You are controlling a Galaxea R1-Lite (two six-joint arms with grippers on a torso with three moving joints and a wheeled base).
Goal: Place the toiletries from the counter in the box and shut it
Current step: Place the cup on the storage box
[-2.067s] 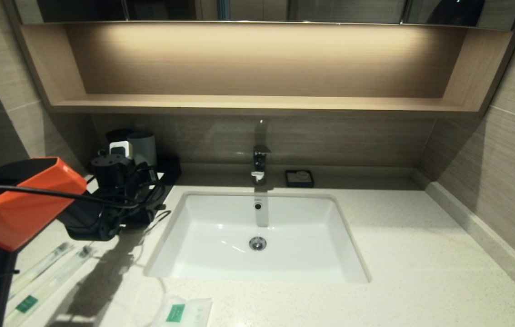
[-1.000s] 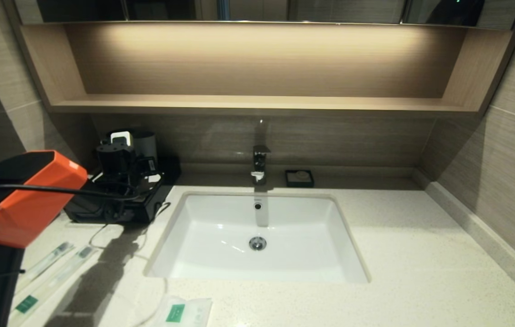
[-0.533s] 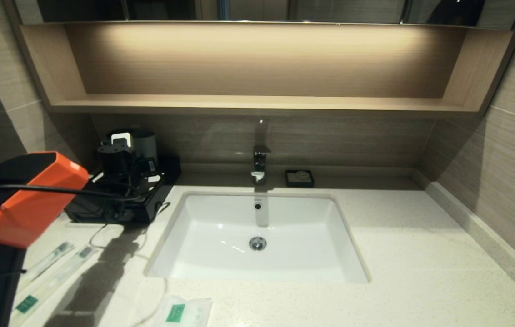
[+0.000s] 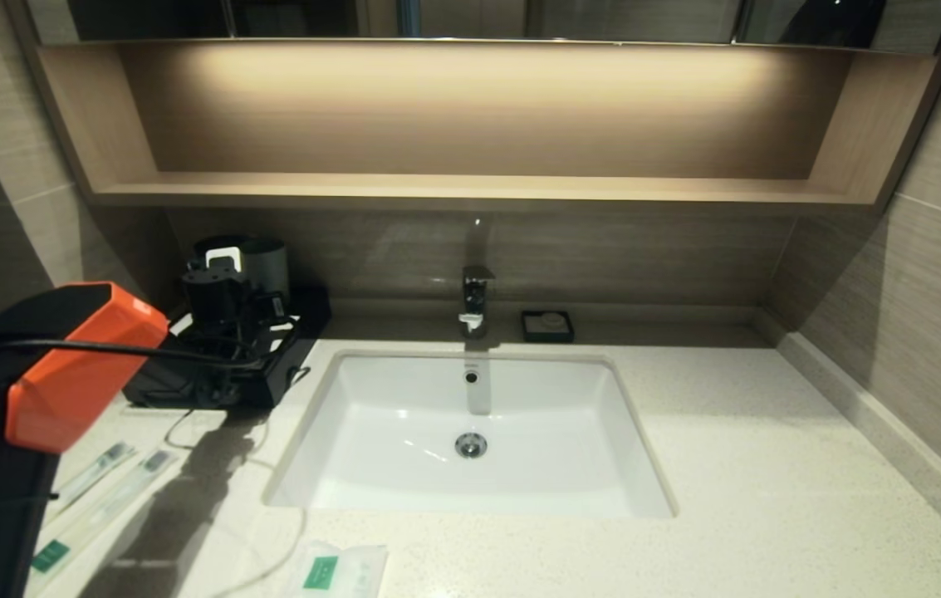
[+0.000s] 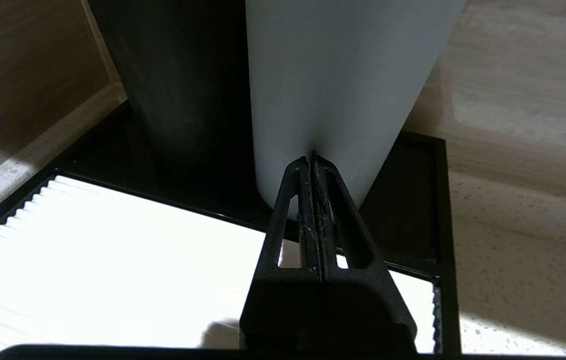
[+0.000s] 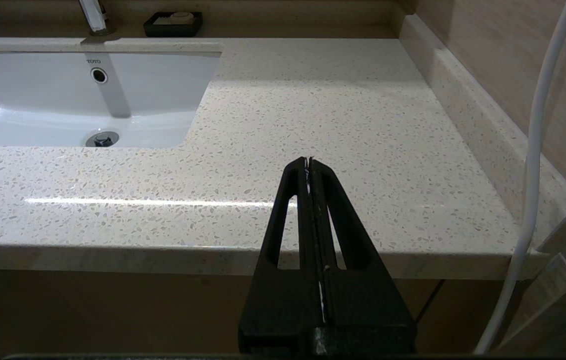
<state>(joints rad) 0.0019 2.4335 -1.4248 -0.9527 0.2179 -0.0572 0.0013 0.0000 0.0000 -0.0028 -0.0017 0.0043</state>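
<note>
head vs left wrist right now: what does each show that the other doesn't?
Head only: the two toothbrushes and the sachet lying on the counter, the sink, the faucet and the soap dish.

Left wrist only: the left hand with fingers pressed shut on nothing, its tips right at the foot of the pale cup; the ribbed white top panel up close.

Both: the box, the two cups on its back part, the counter.
</note>
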